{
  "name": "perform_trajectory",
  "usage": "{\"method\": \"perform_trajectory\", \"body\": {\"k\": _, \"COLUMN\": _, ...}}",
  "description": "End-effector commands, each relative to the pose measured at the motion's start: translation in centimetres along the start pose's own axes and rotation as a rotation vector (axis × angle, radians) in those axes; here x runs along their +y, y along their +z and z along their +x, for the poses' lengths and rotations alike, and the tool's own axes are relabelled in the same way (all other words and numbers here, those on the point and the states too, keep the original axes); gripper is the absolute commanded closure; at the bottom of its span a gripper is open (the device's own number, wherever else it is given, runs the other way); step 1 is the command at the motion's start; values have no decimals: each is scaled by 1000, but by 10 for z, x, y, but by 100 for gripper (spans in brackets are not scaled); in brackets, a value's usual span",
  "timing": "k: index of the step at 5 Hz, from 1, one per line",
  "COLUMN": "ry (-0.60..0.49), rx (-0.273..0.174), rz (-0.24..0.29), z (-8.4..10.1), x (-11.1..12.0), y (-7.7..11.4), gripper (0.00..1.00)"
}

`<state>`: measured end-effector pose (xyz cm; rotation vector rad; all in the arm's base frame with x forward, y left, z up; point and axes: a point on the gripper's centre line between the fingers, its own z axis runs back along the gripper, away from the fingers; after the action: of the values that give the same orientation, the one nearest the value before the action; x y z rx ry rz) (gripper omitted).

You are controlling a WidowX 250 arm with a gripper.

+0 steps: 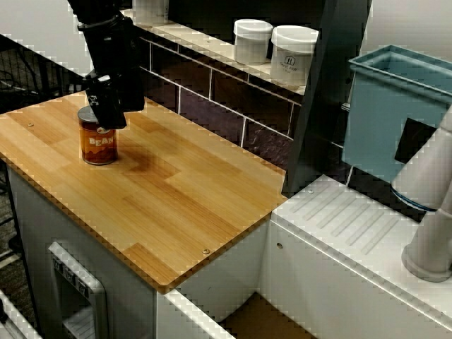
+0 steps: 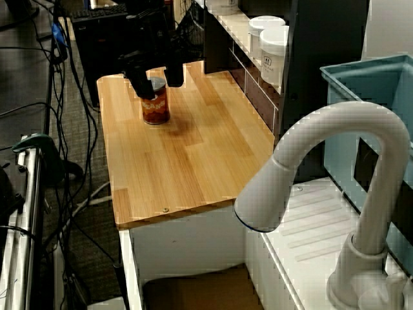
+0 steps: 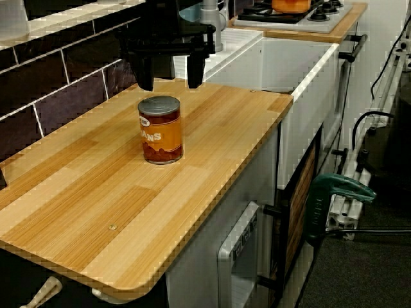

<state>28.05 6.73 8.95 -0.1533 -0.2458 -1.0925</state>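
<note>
While my claw (image 3: 171,83) hangs over the wooden worktop (image 3: 212,147), its two black fingers (image 3: 146,72) stand wide apart and grip nothing. Just to one side of the gap between them stands the bean can (image 3: 160,130), upright on the wood, with an orange label and a grey lid.

Seen low along the counter, my fingertips show above the lid with a strip of worktop visible between them and the can, so I am not touching it there. Seen from behind the tap, the fingers appear to flank the top of the can (image 2: 155,103), one on each side. In the view across the counter toward the tiles, my claw (image 1: 106,111) covers the can's (image 1: 98,145) upper rim. From these two views I cannot tell whether the tips reach below the rim or only hover over it.

The dark tiled wall (image 1: 212,92) runs close behind me. On the ledge above it, well apart from my claw, sit two white jars (image 1: 252,41) (image 1: 293,55). Farther off along the counter are a white ribbed drainboard (image 1: 353,226), a curved white tap (image 2: 322,129) and a blue bin (image 1: 385,113). A green clamp (image 3: 337,192) sits low beside the cabinet, far below me.
</note>
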Motion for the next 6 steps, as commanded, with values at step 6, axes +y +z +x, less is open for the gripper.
{"method": "perform_trajectory", "body": {"k": 6, "ry": -216, "rx": 62, "rz": -62, "z": -42, "x": 18, "y": -3, "gripper": 0}}
